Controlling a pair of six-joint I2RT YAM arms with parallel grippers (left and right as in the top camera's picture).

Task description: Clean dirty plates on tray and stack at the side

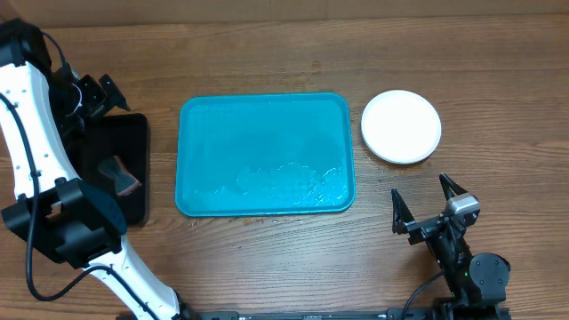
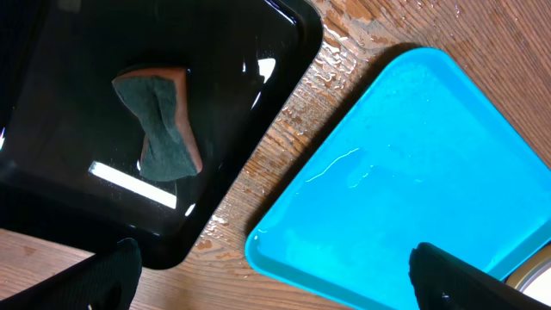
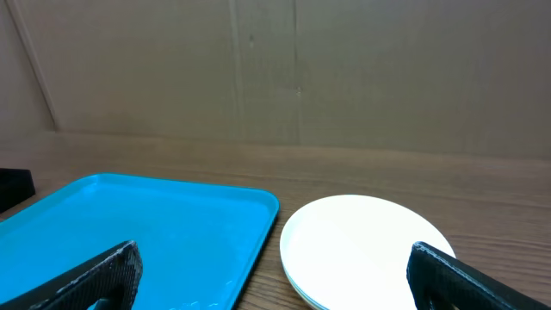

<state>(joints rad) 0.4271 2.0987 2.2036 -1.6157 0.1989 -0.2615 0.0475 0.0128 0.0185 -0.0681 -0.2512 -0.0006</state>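
The teal tray (image 1: 267,133) lies mid-table with no plates on it, only water streaks near its front edge. To its right, on the wood, sits a stack of plates (image 1: 401,126) with a white one on top. In the right wrist view the plates (image 3: 362,245) show a thin second rim underneath, beside the tray (image 3: 155,224). My right gripper (image 1: 431,209) (image 3: 275,280) hovers open and empty in front of the stack. My left gripper (image 1: 100,92) (image 2: 275,284) is open and empty above the gap between the black tray and the teal tray (image 2: 413,172).
A narrow black tray (image 1: 133,133) (image 2: 250,95) lies left of the teal tray and holds a dark green and brown sponge (image 1: 120,173) (image 2: 159,125). Water drops wet the wood (image 2: 284,138) between the two trays. A cardboard wall (image 3: 275,69) stands behind the table.
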